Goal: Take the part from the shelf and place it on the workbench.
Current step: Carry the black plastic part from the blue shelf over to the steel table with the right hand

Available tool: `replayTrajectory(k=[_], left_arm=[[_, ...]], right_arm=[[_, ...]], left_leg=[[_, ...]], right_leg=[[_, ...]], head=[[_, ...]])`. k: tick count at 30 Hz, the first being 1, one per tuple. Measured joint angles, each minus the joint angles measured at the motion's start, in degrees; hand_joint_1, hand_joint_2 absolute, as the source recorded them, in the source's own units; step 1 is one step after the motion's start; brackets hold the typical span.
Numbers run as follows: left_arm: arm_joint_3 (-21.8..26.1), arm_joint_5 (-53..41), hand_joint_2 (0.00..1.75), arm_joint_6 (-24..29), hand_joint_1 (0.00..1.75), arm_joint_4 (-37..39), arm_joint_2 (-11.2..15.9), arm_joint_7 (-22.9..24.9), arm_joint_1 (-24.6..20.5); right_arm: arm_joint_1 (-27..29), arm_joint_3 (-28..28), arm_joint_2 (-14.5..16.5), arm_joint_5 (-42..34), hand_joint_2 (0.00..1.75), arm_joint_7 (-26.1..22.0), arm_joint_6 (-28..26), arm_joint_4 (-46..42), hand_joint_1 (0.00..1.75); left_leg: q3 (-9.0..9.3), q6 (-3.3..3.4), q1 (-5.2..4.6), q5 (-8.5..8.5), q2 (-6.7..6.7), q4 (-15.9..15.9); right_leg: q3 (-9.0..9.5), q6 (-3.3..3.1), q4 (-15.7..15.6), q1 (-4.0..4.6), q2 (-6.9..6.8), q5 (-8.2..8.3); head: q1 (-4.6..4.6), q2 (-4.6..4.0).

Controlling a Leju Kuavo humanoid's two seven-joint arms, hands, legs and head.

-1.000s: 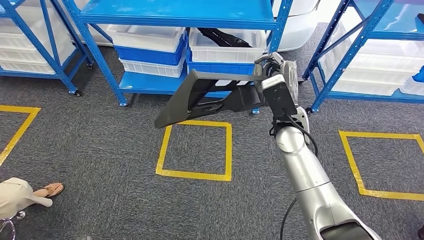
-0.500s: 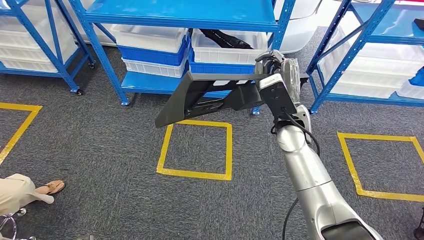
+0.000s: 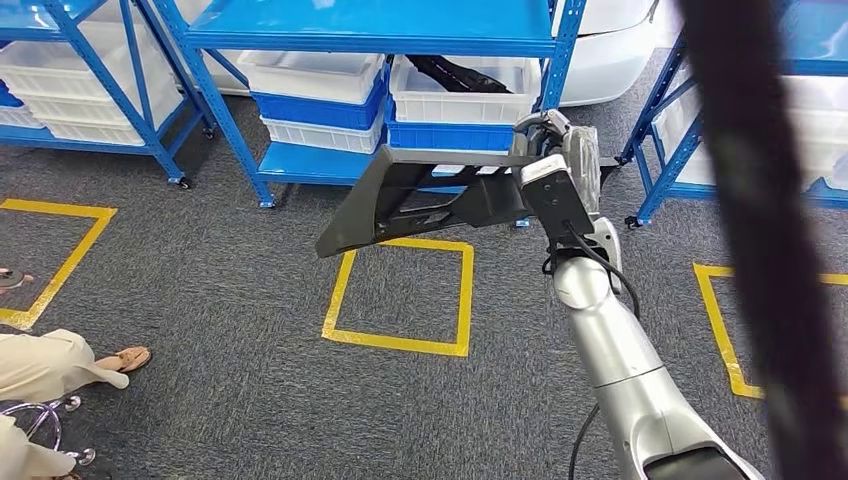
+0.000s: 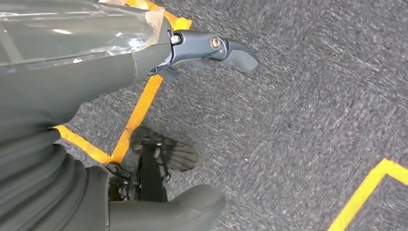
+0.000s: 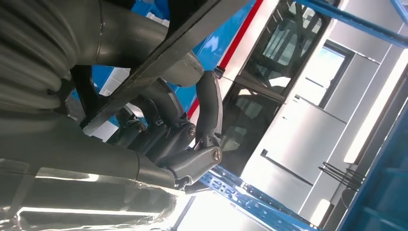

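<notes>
Part, a long black angular piece, is hanging in the air off the shelf, out over the carpet by the yellow taped square. Right hand is gripping its near end, fingers curling round the edge. Left hand is hanging over the floor, seemingly holding nothing; blurry. Pickup is looking done; carrying and placing on a workbench are remaining. White bin at the shelf's lower level is holding 1 more dark piece; neighbouring white bin contents unclear.
</notes>
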Motion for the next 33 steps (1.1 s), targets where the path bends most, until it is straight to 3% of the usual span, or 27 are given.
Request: replayTrajectory(k=[2,3,4,6,8,11,13,15,17,18,20,22,24,26,27,29,31,33], left_arm=[[0.00,-0.12,1.75,0.11,0.00,0.00,-0.03,0.07,-0.02],[0.00,-0.16,1.75,0.16,0.00,0.00,-0.05,0.11,-0.01],[0.00,-0.21,1.75,0.21,0.00,0.00,-0.06,0.15,-0.02],[0.00,-0.27,1.75,0.28,0.00,-0.03,0.02,0.21,-0.17],[-0.01,-0.37,1.75,0.34,0.00,-0.07,0.06,0.31,-0.51],[-0.01,-0.45,1.75,0.49,0.00,-0.08,0.05,0.41,-0.69],[-0.02,-0.60,1.75,0.55,0.00,-0.07,0.00,0.47,-0.77],[-0.02,-0.81,1.75,0.61,0.00,-0.07,-0.08,0.54,-0.91],[-0.02,-0.91,1.75,0.71,0.00,-0.05,-0.16,0.69,-0.91],[-0.02,-0.92,1.75,0.74,0.00,-0.05,-0.21,0.77,-0.88],[-0.02,-0.93,1.75,0.75,0.00,-0.04,-0.27,0.87,-0.85],[-0.01,-0.93,1.75,0.76,0.00,-0.04,-0.28,0.87,-0.88],[0.00,-0.93,1.75,0.78,0.00,-0.04,-0.28,0.86,-0.87],[0.02,-0.92,1.75,0.81,0.00,-0.04,-0.29,0.85,-0.65],[0.03,-0.91,1.75,0.83,0.00,-0.03,-0.31,0.85,-0.53],[0.08,-0.85,1.75,0.86,0.00,-0.02,-0.32,0.84,-0.47],[0.28,-0.79,1.75,0.86,0.00,-0.01,-0.29,0.83,-0.46],[0.61,-0.69,1.75,0.86,0.00,0.01,-0.28,0.81,-0.32]], right_arm=[[0.52,0.00,0.01,0.10,1.75,-0.19,-0.11,0.00,1.75],[0.82,-0.01,0.04,0.15,1.75,-0.27,-0.15,0.00,1.75],[1.06,-0.02,0.09,0.22,1.75,-0.34,-0.17,0.00,1.75],[1.23,-0.09,0.21,0.36,1.75,-0.46,-0.27,-0.05,1.75],[1.24,-0.23,0.25,0.55,1.75,-0.55,-0.46,-0.12,1.75],[1.33,-0.37,0.39,0.70,1.75,-0.60,-0.70,-0.13,1.75],[1.30,-0.59,0.39,0.74,1.75,-0.63,-0.74,-0.14,1.75],[1.55,-0.95,0.22,0.75,1.75,-0.65,-0.76,-0.14,1.75],[2.14,-1.18,0.10,0.75,1.75,-0.65,-0.75,-0.13,1.75],[2.39,-1.24,0.05,0.75,1.75,-0.65,-0.75,-0.13,1.75],[2.56,-1.36,-0.07,0.75,1.75,-0.65,-0.75,-0.13,1.75],[2.42,-1.50,-0.21,0.75,1.75,-0.65,-0.75,-0.14,1.75],[2.38,-1.54,-0.25,0.75,1.75,-0.65,-0.75,-0.17,1.75],[2.33,-1.54,-0.24,0.75,1.75,-0.66,-0.72,-0.22,1.75],[2.23,-1.55,-0.21,0.74,1.75,-0.67,-0.70,-0.25,1.75],[2.00,-1.55,-0.15,0.68,1.75,-0.72,-0.65,-0.28,1.75],[1.96,-1.55,-0.14,0.63,1.75,-0.75,-0.59,-0.28,1.75],[1.97,-1.51,-0.14,0.58,1.75,-0.75,-0.45,-0.27,1.75]], left_leg=[[-2.14,0.18,-0.03,-2.44,0.39,5.88],[-1.71,0.53,-0.13,-2.25,0.45,5.88],[-0.20,1.09,-0.33,-1.32,0.60,3.86],[4.73,2.85,-1.27,0.79,1.92,-3.62],[7.55,4.02,-2.30,1.49,3.09,-8.38],[7.85,4.31,-2.53,1.96,2.27,-9.73],[8.17,4.33,-2.04,2.71,1.54,-10.77],[8.12,4.33,-1.74,3.10,0.68,-11.17],[7.92,4.22,-1.62,3.23,-0.37,-11.12],[7.87,4.11,-1.54,3.30,-0.93,-11.08],[7.81,3.80,-1.31,3.36,-2.06,-10.85],[7.39,3.20,-1.31,3.23,-3.01,-10.19],[6.67,2.37,-1.27,3.34,-3.82,-9.72],[6.14,1.64,-0.91,3.58,-4.35,-9.64],[5.80,1.32,-0.80,3.24,-3.86,-9.14],[3.86,0.72,-0.58,0.82,-1.80,-5.12],[0.43,0.07,-0.29,-2.43,-0.18,2.06],[-1.33,-0.35,0.08,-3.08,0.30,5.67]], right_leg=[[-0.33,-0.27,0.02,0.53,-0.68,0.15],[-0.45,-0.36,0.02,0.81,-1.05,0.21],[-0.51,-0.41,0.01,1.10,-1.40,0.24],[-0.51,-0.40,0.00,1.58,-2.11,0.24],[-0.56,-0.36,-0.01,1.79,-2.95,0.23],[-0.67,-0.23,-0.02,1.83,-3.91,0.13],[-1.91,-0.14,2.39,1.77,-2.51,-1.28],[-4.94,-0.12,8.96,1.37,-0.65,-4.30],[-7.60,0.36,14.92,0.92,-0.14,-6.25],[-7.71,0.90,15.25,0.67,-0.09,-6.01],[-4.96,2.30,9.64,0.11,0.33,-3.33],[-1.56,3.05,2.49,-0.34,2.00,-0.86],[-0.59,2.51,0.08,-0.29,2.75,-0.21],[-0.66,1.48,-0.01,-0.26,1.77,0.15],[-0.60,1.00,-0.13,-0.36,1.36,0.32],[-0.47,0.09,-0.35,-0.58,0.50,0.53],[-0.49,-0.35,-0.34,-0.33,-0.39,0.51],[-0.51,-0.38,-0.33,-0.22,-1.33,0.46]], head=[[-0.01,0.00],[-0.02,0.00],[-0.02,0.00],[0.03,0.00],[0.06,0.00],[-0.09,0.00],[-0.08,0.00],[-0.01,0.01],[0.02,0.01],[0.03,0.00],[0.06,0.00],[0.19,0.00],[0.27,0.00],[0.27,0.00],[0.21,0.00],[-0.12,0.00],[-0.38,0.00],[-0.38,0.00]])
